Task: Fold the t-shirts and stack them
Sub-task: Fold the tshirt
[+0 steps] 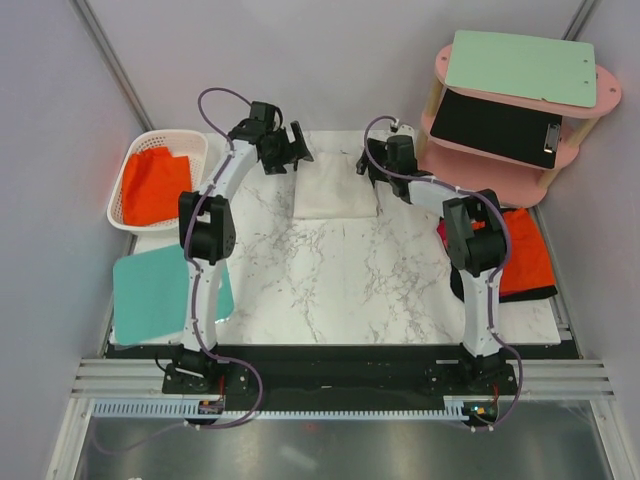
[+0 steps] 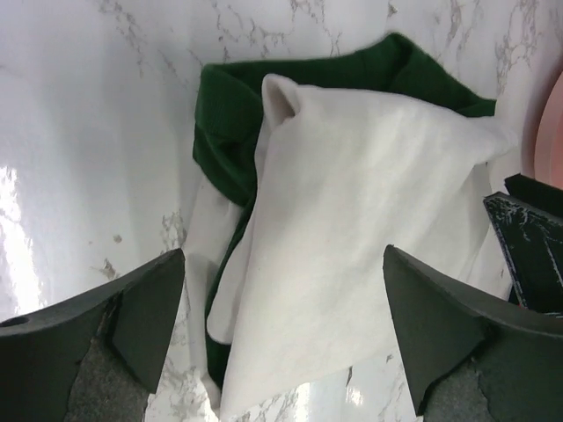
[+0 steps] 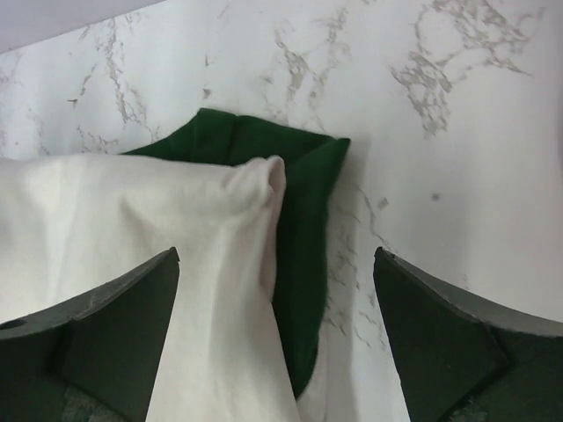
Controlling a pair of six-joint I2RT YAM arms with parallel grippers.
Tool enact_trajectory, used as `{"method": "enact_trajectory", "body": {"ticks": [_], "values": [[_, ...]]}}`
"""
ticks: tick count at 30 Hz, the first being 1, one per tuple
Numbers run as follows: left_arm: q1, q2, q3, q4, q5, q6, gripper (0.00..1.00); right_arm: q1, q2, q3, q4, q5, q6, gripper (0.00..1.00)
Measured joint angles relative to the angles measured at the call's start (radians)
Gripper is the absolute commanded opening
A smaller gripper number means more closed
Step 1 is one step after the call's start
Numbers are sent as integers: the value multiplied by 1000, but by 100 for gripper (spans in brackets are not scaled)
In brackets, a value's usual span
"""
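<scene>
A folded cream-white t-shirt (image 1: 335, 187) lies at the back middle of the marble table, on top of a folded dark green t-shirt (image 2: 227, 114). The green one shows only as an edge round the white one (image 2: 352, 211) in the wrist views. My left gripper (image 1: 288, 150) hovers at the stack's left end, open, its fingers (image 2: 145, 312) wide apart over the cloth and holding nothing. At the right end my right gripper (image 1: 367, 163) is likewise open, above the white shirt's corner (image 3: 132, 220) and the green edge (image 3: 303, 185).
A white basket (image 1: 190, 145) at the left holds orange cloth, with a teal board (image 1: 150, 290) in front of it. A pink two-tier shelf (image 1: 500, 165) with clipboards stands at the back right. Orange and black cloth (image 1: 525, 255) lies beside the right arm.
</scene>
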Motion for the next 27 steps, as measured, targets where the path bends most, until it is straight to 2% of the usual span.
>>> {"method": "enact_trajectory", "body": {"ticks": [4, 10, 16, 19, 22, 27], "values": [[0, -95, -150, 45, -23, 1, 100, 1, -117, -139, 21, 42, -9, 98], [-14, -376, -520, 136, -35, 1, 100, 3, -437, -337, 8, 76, -22, 98], [-141, -602, -753, 216, -50, 1, 100, 4, -673, -409, -152, 126, -64, 98], [-219, -646, -829, 248, -42, 0, 99, 4, -714, -447, -237, 155, -68, 98], [-291, -655, -910, 285, -27, -6, 99, 2, -764, -554, -341, 201, -61, 98], [-376, -635, -963, 310, 6, -30, 98, -3, -821, -626, -543, 278, -53, 98]]}}
